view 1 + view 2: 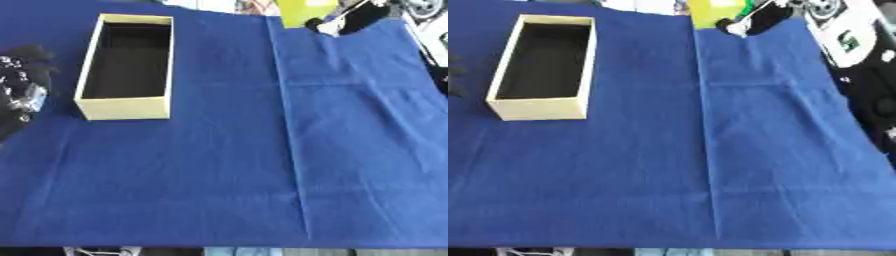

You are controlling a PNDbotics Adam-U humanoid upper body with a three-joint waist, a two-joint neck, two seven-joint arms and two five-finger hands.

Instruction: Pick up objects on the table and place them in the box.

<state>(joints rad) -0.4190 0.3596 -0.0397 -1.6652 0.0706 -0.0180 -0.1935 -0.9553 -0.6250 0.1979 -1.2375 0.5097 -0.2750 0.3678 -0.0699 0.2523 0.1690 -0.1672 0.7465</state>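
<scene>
A long pale yellow box (123, 107) with a dark inside stands on the blue cloth at the far left, and I make out nothing in it. My left hand (24, 95), black with silver parts, sits at the left edge beside the box, apart from it. Above the far edge of the table a yellow-green object (304, 11) is held up. My right hand (350, 21) reaches in from the upper right, holding that object, with a white part at its tip.
The blue cloth (262, 165) covers the whole table, with a fold line running front to back right of centre. My white and black right arm is at the table's right edge.
</scene>
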